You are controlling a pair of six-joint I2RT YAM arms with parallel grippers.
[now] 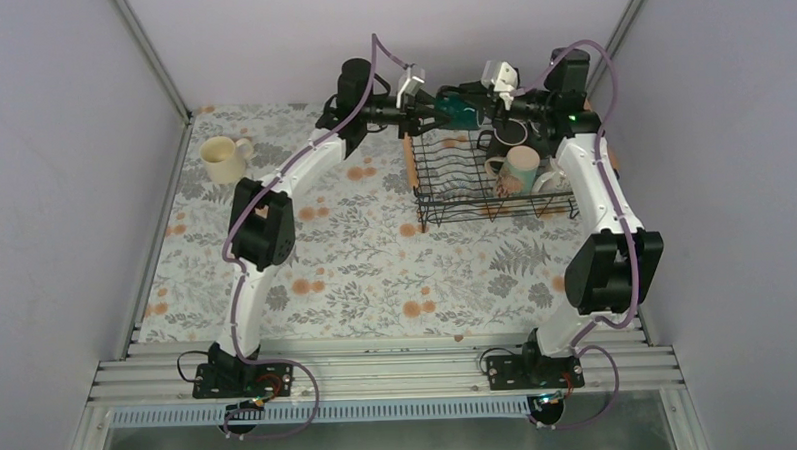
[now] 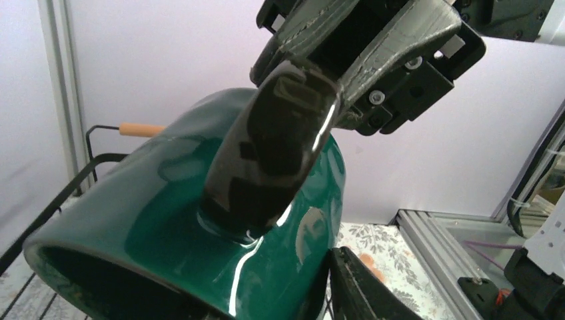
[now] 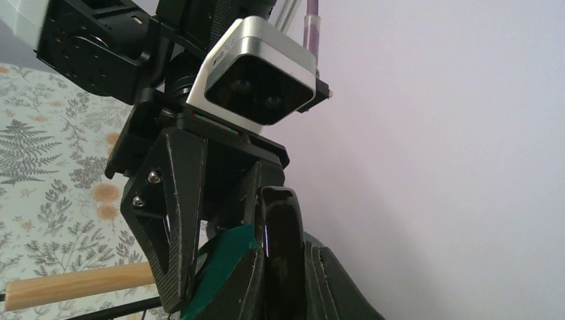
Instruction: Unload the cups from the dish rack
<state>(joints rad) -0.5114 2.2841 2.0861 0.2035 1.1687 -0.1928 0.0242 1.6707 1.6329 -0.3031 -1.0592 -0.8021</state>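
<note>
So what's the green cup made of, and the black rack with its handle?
The green cup looks like glazed ceramic: thick wall, glossy with bright reflections. The dish rack looks like thin metal wire with a matte black coating, though that's a guess. Its handle looks like plain pale wood.

The green mug [image 2: 153,227] was dark and glossy, its handle [image 2: 273,153] black. The cream mug [image 1: 224,159] was plain; the mint mug [image 1: 520,169] carried pink. The rack [image 1: 443,188] was black wire, its bar [image 3: 73,285] pale wood. The cloth [image 1: 376,276] was whitish with grey ferns and orange flowers.
</note>
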